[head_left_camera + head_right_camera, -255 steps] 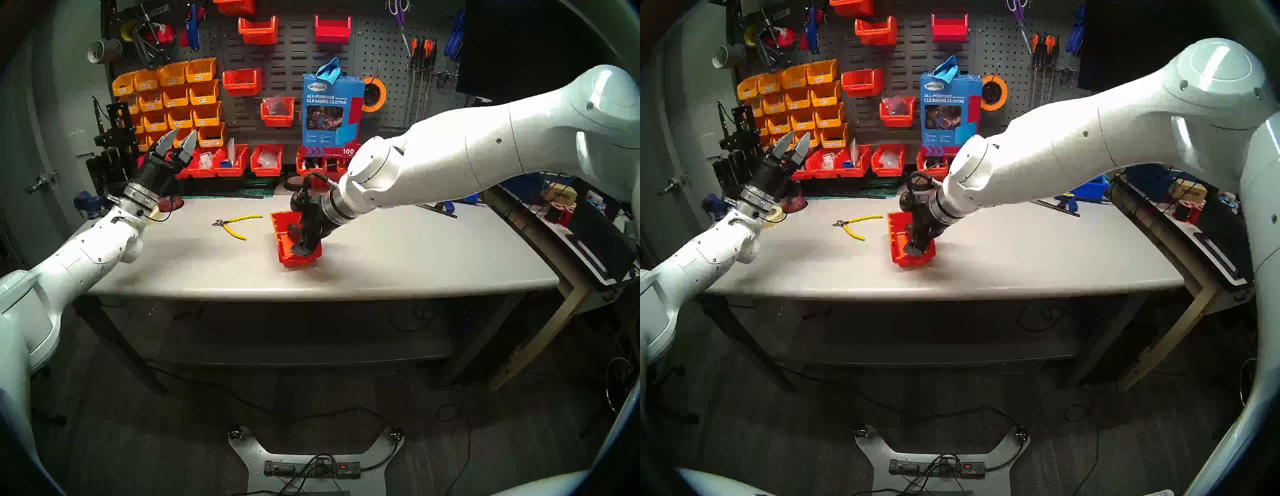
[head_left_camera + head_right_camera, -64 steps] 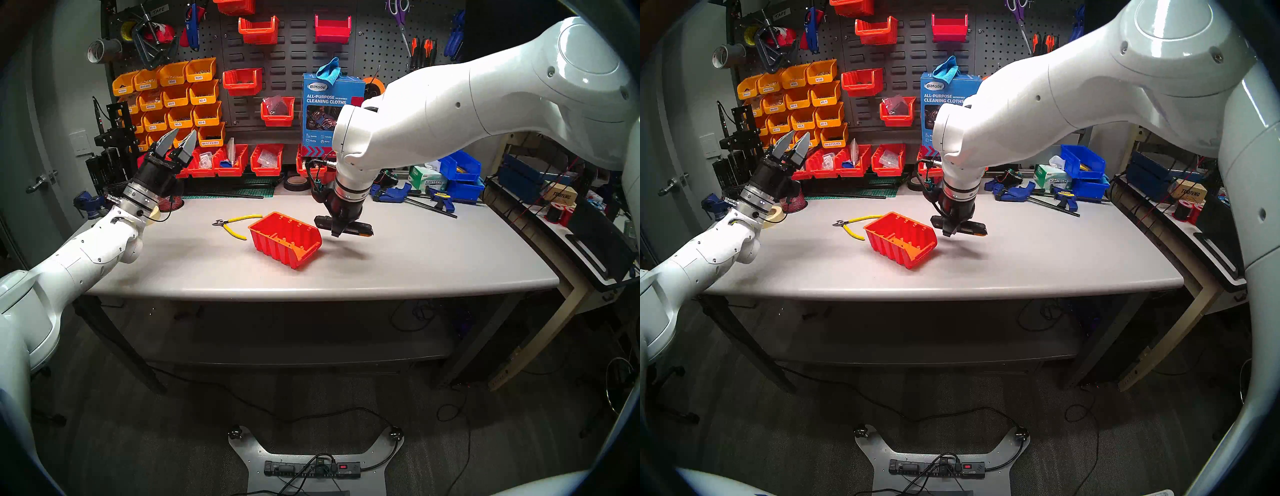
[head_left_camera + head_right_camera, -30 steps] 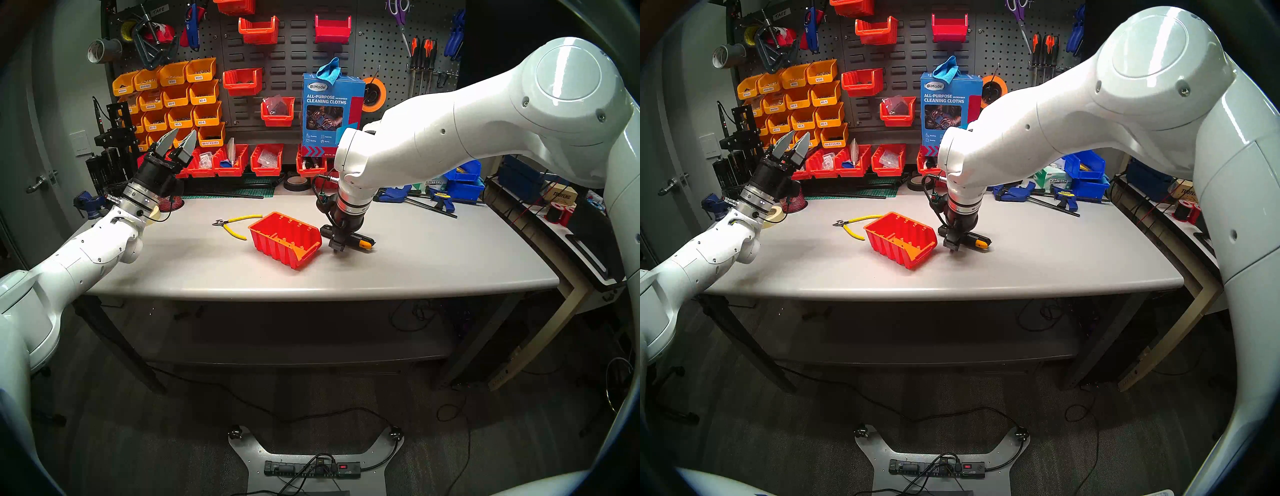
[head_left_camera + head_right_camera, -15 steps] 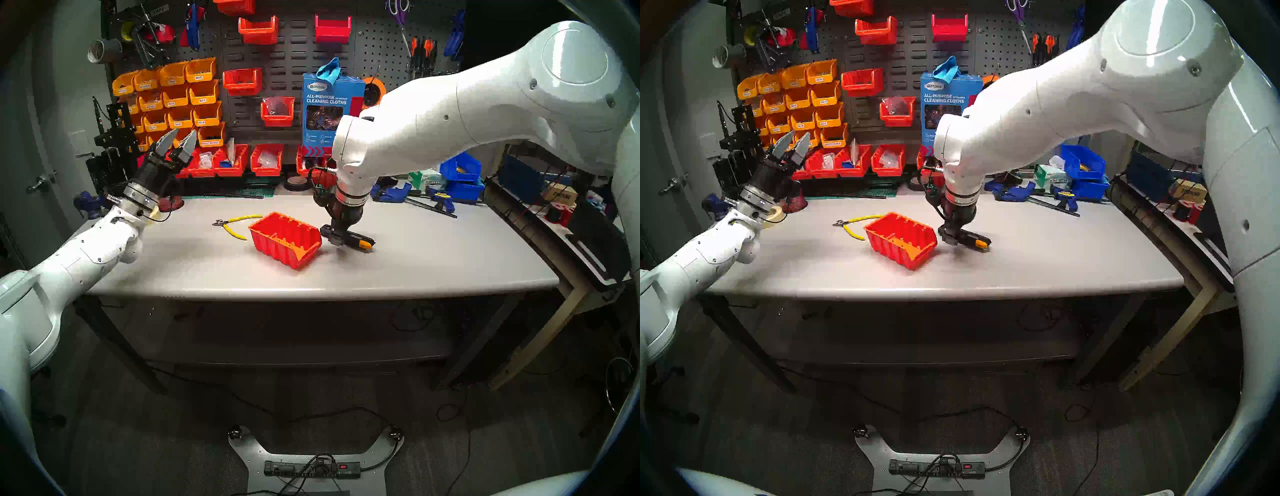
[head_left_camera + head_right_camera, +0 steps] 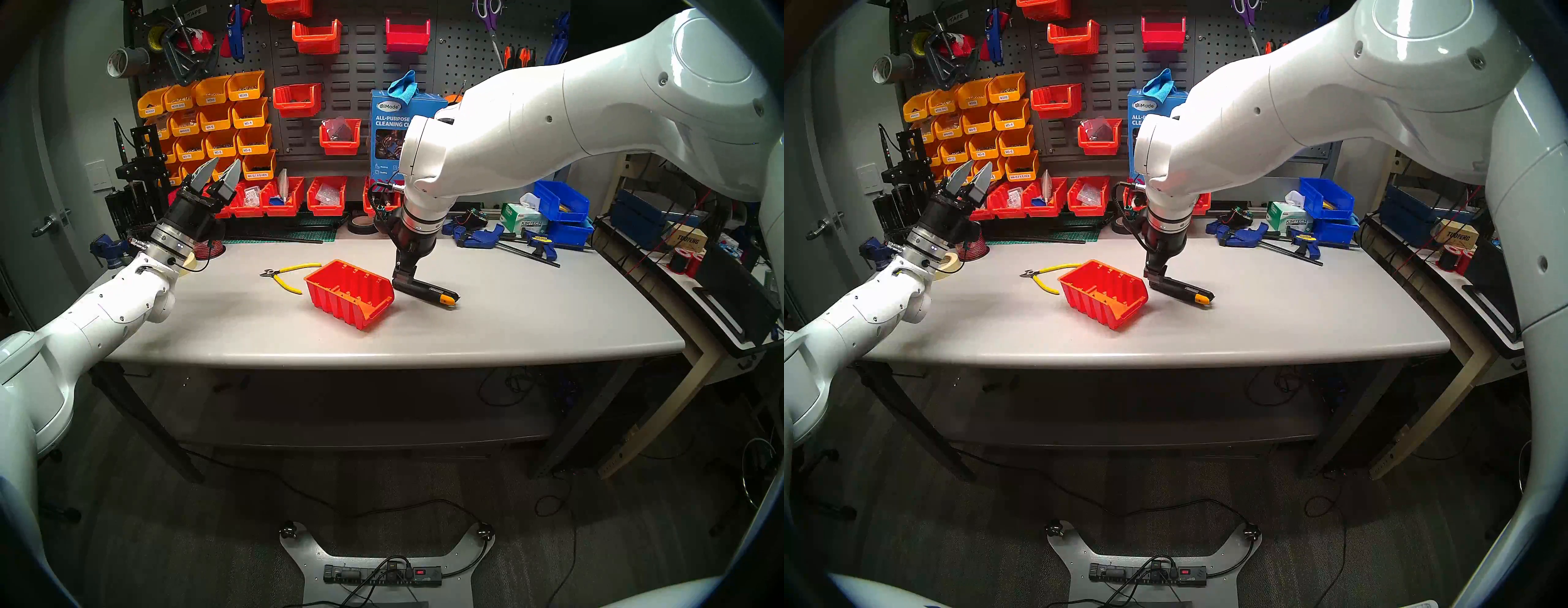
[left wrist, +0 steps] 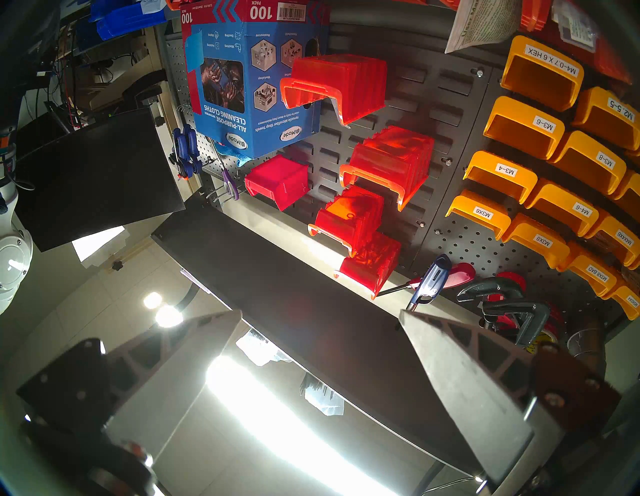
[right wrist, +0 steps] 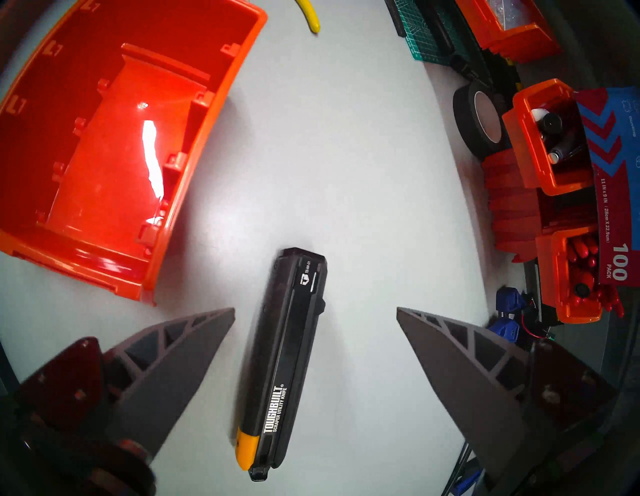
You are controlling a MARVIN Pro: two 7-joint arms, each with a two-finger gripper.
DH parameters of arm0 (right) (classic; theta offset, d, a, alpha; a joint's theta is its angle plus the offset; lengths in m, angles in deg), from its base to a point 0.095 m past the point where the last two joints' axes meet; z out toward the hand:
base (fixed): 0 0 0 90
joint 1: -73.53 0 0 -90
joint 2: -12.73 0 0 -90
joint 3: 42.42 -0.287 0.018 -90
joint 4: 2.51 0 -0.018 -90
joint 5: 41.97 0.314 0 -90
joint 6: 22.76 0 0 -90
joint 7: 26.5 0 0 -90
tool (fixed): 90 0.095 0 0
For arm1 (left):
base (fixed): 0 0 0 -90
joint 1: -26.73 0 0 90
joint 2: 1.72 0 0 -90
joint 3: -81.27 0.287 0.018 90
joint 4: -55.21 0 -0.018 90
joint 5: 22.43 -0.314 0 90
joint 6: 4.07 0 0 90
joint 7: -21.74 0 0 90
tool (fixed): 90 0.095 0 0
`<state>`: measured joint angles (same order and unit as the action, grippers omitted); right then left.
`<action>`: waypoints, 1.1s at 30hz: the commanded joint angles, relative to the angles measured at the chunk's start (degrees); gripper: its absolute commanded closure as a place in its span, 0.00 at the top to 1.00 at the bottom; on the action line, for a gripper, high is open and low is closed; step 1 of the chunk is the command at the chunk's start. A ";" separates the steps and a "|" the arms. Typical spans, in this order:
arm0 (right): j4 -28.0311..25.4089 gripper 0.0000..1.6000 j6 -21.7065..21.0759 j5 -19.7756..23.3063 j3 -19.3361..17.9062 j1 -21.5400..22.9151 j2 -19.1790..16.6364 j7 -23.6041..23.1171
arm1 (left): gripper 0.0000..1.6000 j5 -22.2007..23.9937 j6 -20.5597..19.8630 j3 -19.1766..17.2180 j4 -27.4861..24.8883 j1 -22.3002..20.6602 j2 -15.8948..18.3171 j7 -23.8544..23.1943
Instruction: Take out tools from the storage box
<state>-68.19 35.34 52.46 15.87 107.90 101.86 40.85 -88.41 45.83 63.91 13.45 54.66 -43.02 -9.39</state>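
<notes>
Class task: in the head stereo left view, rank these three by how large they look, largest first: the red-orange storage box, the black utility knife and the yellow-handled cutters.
1. storage box, clearly the largest.
2 and 3. utility knife and cutters: similar apparent length; the knife looks bulkier, but the right gripper overlaps its near end, so no firm ranking.

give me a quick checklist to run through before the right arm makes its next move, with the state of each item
1. Right pincer let go of the knife: ok, fingers spread wide, clear on both sides.
2. Knife lying on the table, outside the red box: ok.
3. Red box has nothing left inside: ok, the wrist view shows a bare floor.
4. Yellow cutters out of the box: ok, on the table on its far side.
5. Left pincer out of the way: ok, open, raised near the wall bins.
6. Second pair of cutters: cannot tell, only one is in view.
</notes>
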 commanded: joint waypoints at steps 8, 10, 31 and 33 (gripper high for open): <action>-0.05 1.00 -0.47 0.12 -0.37 1.53 -0.60 0.59 | 1.00 -4.03 2.48 -0.07 -4.03 -2.84 3.00 11.48; -0.05 1.00 -0.51 0.10 -0.41 1.52 -0.62 0.61 | 1.00 -5.72 2.93 0.02 -4.82 -3.19 3.54 14.20; 0.15 1.00 -0.78 -0.03 -0.60 1.28 -0.64 0.59 | 1.00 -32.55 -1.51 8.12 -9.35 -9.15 4.67 12.81; 0.17 1.00 -0.81 -0.04 -0.62 1.26 -0.64 0.59 | 1.00 -35.54 -1.78 9.03 -9.84 -10.23 4.65 12.30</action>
<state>-68.34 34.46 52.48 15.47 108.19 101.43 41.33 -118.34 45.48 71.97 4.59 49.20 -37.87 -3.38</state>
